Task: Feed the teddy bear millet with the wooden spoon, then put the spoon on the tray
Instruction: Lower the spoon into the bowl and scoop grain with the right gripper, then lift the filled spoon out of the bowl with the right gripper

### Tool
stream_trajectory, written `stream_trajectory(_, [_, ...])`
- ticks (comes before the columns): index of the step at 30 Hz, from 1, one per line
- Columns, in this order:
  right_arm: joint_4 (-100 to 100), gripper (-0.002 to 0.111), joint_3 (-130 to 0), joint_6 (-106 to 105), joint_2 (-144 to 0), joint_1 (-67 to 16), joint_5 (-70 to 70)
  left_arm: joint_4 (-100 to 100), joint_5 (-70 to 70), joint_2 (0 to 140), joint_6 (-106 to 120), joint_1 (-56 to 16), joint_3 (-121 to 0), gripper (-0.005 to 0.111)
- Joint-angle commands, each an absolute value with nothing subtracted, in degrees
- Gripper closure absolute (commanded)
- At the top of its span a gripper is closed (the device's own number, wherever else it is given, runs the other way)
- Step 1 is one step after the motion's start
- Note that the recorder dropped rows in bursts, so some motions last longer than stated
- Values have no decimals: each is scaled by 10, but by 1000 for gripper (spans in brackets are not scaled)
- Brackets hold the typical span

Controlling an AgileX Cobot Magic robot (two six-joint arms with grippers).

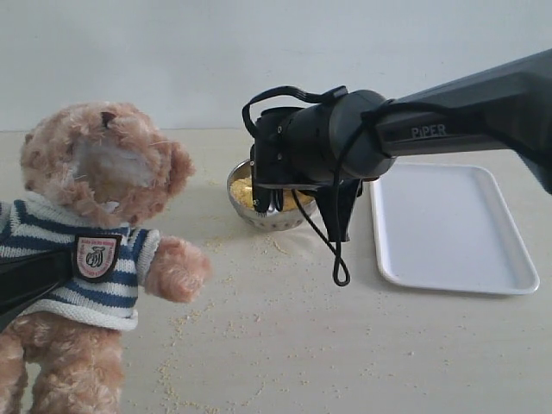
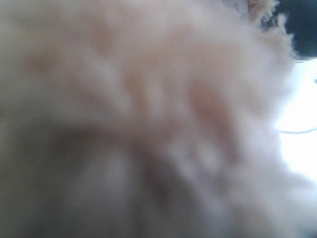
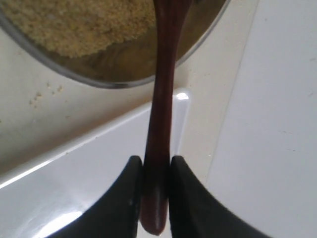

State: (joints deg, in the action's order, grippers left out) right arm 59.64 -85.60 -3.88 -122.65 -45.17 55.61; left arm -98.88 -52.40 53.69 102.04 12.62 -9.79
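Observation:
The teddy bear (image 1: pixel 95 250) stands upright at the left, face turned up; its blurred fur (image 2: pixel 148 99) fills the left wrist view. A black finger of my left gripper (image 1: pixel 26 280) presses across its striped shirt, so it is shut on the bear. My right gripper (image 1: pixel 269 200) hangs over the steel bowl (image 1: pixel 259 217) of millet (image 1: pixel 243 194). It is shut (image 3: pixel 156 168) on the wooden spoon (image 3: pixel 163 99) near the handle's end. The handle reaches over the bowl's rim (image 3: pixel 119 83) beside the millet (image 3: pixel 79 25); the spoon's bowl is out of frame. The white tray (image 1: pixel 453 228) lies at the right with nothing on it.
Loose millet grains (image 1: pixel 224 319) are scattered over the beige table between the bear and the bowl. A black cable loop (image 1: pixel 341 272) dangles from the right wrist near the tray's left edge. A tray corner (image 3: pixel 84 178) shows under the right fingers.

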Motion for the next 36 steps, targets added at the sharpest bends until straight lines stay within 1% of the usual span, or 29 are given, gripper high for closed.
stream_trajectory(1, [560,108,-861,-59,-1225,-451,560,-999,-537,538,1021,128,-100,102])
stream_trajectory(7, [552,108,-861,-58,-1224,-451,577,-999,-537,538,1021,128,-100,102])
stream_trajectory(19, [450,108,-881,-91,-1203,-451,572,-999,-537,538,1021,128,-100,102])
stream_trajectory(36, [475,108,-882,-90,-1183,-451,578,-999,-537,538,1021,128,-100,102])
